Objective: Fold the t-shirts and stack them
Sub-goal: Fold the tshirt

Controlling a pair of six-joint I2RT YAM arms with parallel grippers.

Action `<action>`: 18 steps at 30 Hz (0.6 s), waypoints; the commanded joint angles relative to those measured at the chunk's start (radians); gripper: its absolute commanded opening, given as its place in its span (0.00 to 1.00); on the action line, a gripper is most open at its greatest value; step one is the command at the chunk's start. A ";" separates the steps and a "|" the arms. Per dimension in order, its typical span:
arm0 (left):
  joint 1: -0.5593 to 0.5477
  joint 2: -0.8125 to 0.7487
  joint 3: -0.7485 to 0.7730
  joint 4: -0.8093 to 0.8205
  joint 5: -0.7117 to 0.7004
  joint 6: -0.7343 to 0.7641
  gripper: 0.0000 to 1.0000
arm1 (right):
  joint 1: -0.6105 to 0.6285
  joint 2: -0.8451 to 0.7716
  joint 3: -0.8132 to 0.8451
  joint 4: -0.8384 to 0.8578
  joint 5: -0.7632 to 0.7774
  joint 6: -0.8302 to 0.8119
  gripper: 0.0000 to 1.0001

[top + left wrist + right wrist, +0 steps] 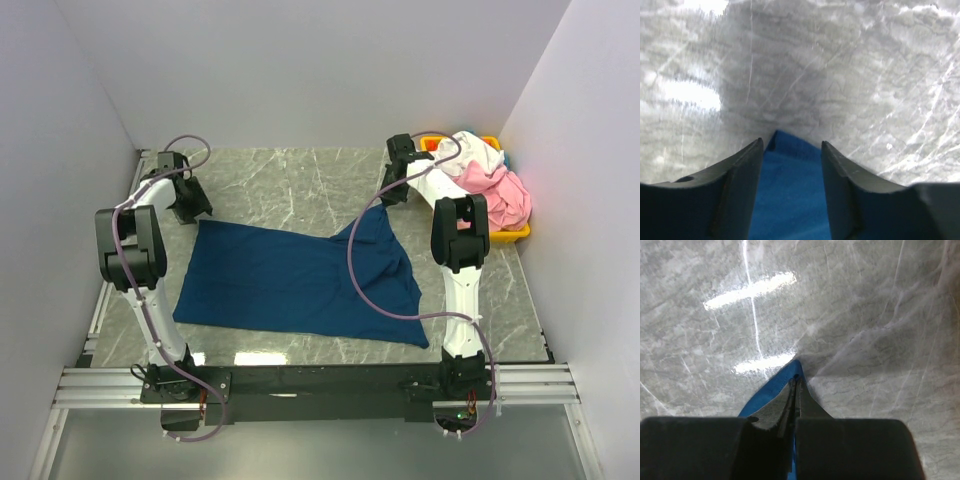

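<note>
The dark navy t-shirt point(300, 285) lies spread across the marble table, its right side bunched and drawn up toward the back. My right gripper point(386, 200) is at that far right corner. In the right wrist view the right gripper point(796, 379) is shut on a thin edge of the navy cloth point(771, 390). My left gripper point(195, 212) stands at the shirt's far left corner. In the left wrist view the left gripper point(792, 145) is open, its fingers standing on either side of the blue corner point(790, 190). A pink t-shirt point(505, 195) and a white t-shirt point(470, 155) sit heaped at the back right.
The pink and white shirts lie in a yellow bin point(515, 235) against the right wall. White walls close in the table on the left, back and right. Purple cables loop from both arms, the right one over the shirt.
</note>
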 commanded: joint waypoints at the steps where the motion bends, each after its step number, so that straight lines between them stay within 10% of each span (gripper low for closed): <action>1: -0.004 0.023 0.064 -0.009 -0.016 0.026 0.55 | -0.007 -0.034 -0.011 0.015 -0.006 0.006 0.00; 14: -0.013 0.066 0.067 -0.009 -0.003 0.034 0.40 | -0.007 -0.062 0.010 -0.017 -0.029 0.014 0.00; 18: -0.013 0.076 0.074 -0.008 -0.004 0.035 0.22 | -0.006 -0.082 0.024 -0.025 -0.029 0.017 0.00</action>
